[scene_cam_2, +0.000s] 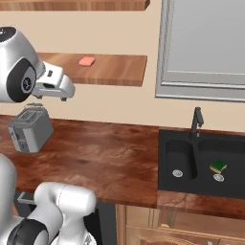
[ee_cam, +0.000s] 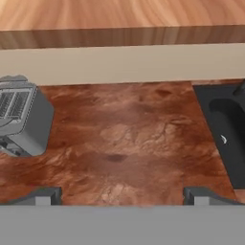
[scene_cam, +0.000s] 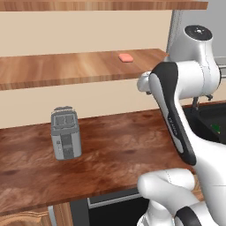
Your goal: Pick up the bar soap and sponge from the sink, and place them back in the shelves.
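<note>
1. On the lower of the shelves [scene_cam_2: 110,72] the bar soap [scene_cam_2: 86,61] is seen lying flat toward the back, judged already returned.
2. The sponge [scene_cam_2: 218,166] is seen tilted in the larger bowl of the sink [scene_cam_2: 182,143], beside a drain, not yet collected.
3. The gripper [ee_cam: 122,196] is held wide open and empty above the worktop [ee_cam: 129,139], between the toaster [ee_cam: 21,117] and the sink, presumably freed for the sponge.
</note>
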